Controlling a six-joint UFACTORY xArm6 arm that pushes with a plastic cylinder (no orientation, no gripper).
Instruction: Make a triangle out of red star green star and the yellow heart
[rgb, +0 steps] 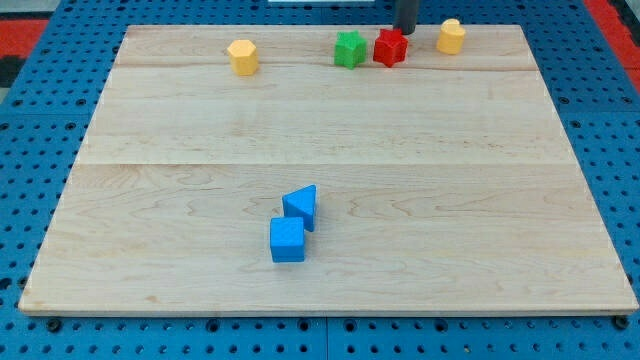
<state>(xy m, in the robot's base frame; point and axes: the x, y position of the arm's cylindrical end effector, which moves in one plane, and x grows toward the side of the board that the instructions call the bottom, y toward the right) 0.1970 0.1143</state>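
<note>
The red star (391, 47) lies near the view's top edge of the wooden board, touching or nearly touching the green star (349, 49) on its left. The yellow heart (451, 36) stands apart to the right of the red star. The three sit in a rough row. My tip (407, 30) is at the view's top, just above and right of the red star, between it and the yellow heart, close to the red star.
A yellow hexagon block (242, 56) sits at the top left. A blue triangle (301, 206) and a blue cube (287, 240) touch each other below the board's centre. The wooden board (500, 200) lies on a blue pegboard.
</note>
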